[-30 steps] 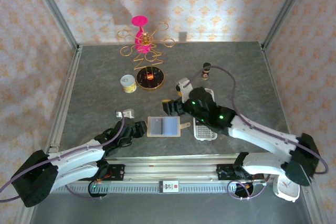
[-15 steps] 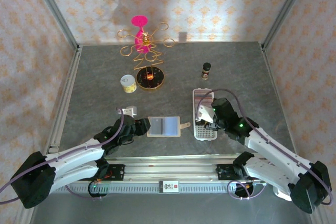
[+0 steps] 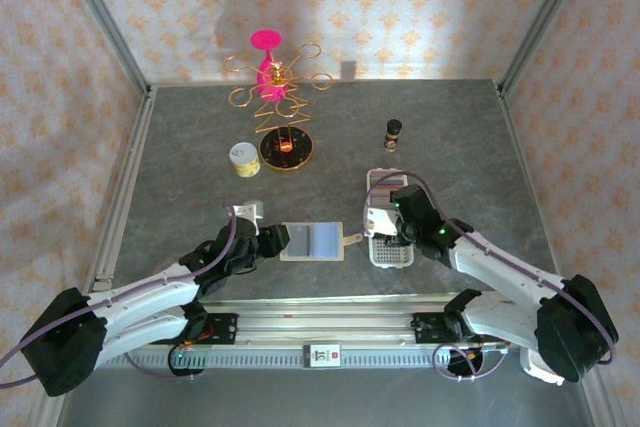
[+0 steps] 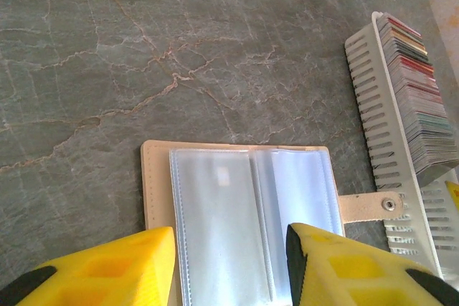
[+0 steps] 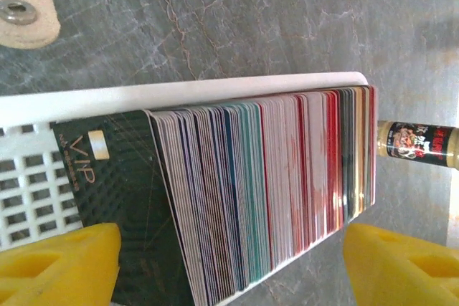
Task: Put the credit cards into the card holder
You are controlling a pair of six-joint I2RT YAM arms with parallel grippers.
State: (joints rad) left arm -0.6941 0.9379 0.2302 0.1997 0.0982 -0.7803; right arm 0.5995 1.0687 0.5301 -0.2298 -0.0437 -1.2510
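Near rail, both arm bases. Left gripper (image 3: 268,240) sits low at the left edge of the card holder (image 3: 312,241), jaws apart over the clear sleeves (image 4: 237,206), nothing pinched. It's likely there to keep the holder flat and open, but it just hovers. The holder lies open, with its snap tab (image 4: 373,206) pointing at the white perforated tray (image 3: 390,257) just beside it. Right gripper (image 3: 385,219) is over the tray, jaws wide and straddling the packed credit cards (image 5: 272,177), which stand on edge. The dark VIP card (image 5: 107,198) faces out at the row's end, probably the first pick; none is held yet. Surface is a grey marbled slab. Farther back are a small bottle (image 3: 393,133), a tin (image 3: 244,159) and a gold wire stand (image 3: 275,97) topped in pink. Patterned wallpaper and metal posts.
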